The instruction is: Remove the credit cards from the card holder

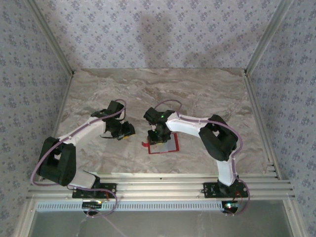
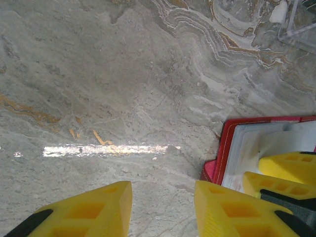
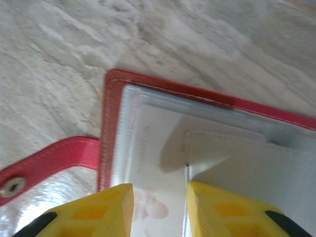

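Note:
The card holder lies open on the marble table, a red bifold with clear pockets and a snap tab sticking out to the left. A pale credit card shows through the left pocket; a whitish flap lies over the right side. My right gripper is open, pointing down onto the holder, its yellow fingers straddling the card's face and the right one resting at the flap's edge. My left gripper is open over bare marble just left of the holder.
The right gripper's yellow fingers sit on the holder in the left wrist view. A clear plastic rectangle lies farther off on the table. Aluminium rails run along the near edge, and wallpapered walls enclose the table.

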